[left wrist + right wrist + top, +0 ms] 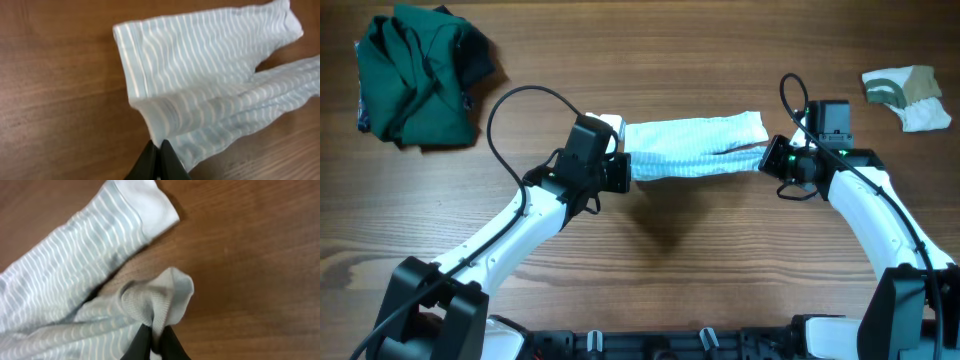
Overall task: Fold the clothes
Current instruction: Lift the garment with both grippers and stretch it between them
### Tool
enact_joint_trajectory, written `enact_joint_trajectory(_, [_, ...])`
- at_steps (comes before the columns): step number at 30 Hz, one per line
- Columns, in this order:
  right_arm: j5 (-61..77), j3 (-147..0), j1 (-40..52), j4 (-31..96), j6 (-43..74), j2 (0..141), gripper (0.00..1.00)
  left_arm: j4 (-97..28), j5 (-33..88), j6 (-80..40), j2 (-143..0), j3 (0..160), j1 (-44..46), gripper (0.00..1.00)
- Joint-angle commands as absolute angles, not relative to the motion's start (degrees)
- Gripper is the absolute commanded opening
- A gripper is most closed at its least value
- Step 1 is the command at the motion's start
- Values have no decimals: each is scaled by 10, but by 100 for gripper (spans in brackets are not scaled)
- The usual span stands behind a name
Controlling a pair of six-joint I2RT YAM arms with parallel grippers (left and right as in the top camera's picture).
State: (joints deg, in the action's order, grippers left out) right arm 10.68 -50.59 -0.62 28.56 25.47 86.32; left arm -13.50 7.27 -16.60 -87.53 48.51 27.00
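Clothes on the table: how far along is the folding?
Nothing looks finished. In hand: the pale blue-and-white striped garment, stretched between the left hand and right hand, both pinching its ends. Left: the crumpled dark green garment and small white-and-olive piece.

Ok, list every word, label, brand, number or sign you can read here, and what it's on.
No readable text in any view.
Striped garment: stripes only, no tag or print.
Green garment: no label shows.
White-and-olive piece: too small to tell.
Right arm: a green light, no lettering.
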Motion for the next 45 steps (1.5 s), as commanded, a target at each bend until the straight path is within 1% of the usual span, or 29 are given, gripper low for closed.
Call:
enact_joint_trajectory(1, [105, -505, -4, 260, 270, 853, 4, -117, 41, -151, -870, 489, 271, 4])
enact_joint_trajectory(13, [96, -505, 25, 209, 287, 867, 4, -52, 25, -137, -875, 489, 271, 4])
enact_joint_trajectory(16, [88, -505, 30, 194, 288, 884, 4, -32, 9, -137, -890, 489, 271, 8])
enact_joint_trajectory(26, [59, -505, 30, 160, 302, 908, 4, 34, -35, -137, -945, 489, 271, 9])
enact_joint_trajectory(30, [59, -505, 30, 156, 307, 920, 4, 24, -30, -137, -948, 489, 271, 18])
enact_joint_trajectory(32, [60, -505, 30, 156, 311, 929, 4, 4, -2, -137, -947, 489, 271, 26])
enact_joint_trajectory(33, [60, -505, 30, 156, 312, 933, 5, -11, 24, -137, -943, 489, 271, 30])
enact_joint_trajectory(34, [60, -505, 30, 156, 313, 936, 4, -35, 54, -137, -936, 489, 271, 38])
enact_joint_trajectory(36, [60, -505, 30, 156, 313, 937, 4, -81, 94, -137, -918, 489, 271, 52])
enact_joint_trajectory(37, [60, -505, 30, 156, 312, 937, 4, -124, 121, -140, -899, 489, 271, 56])
enact_joint_trajectory(39, [60, -505, 30, 156, 313, 937, 4, -183, 148, -161, -869, 489, 271, 60])
enact_joint_trajectory(41, [60, -505, 30, 156, 315, 937, 4, -236, 157, -207, -837, 489, 272, 62])
enact_joint_trajectory(45, [62, -505, 30, 155, 317, 937, 4, -253, 198, -223, -833, 489, 273, 68])
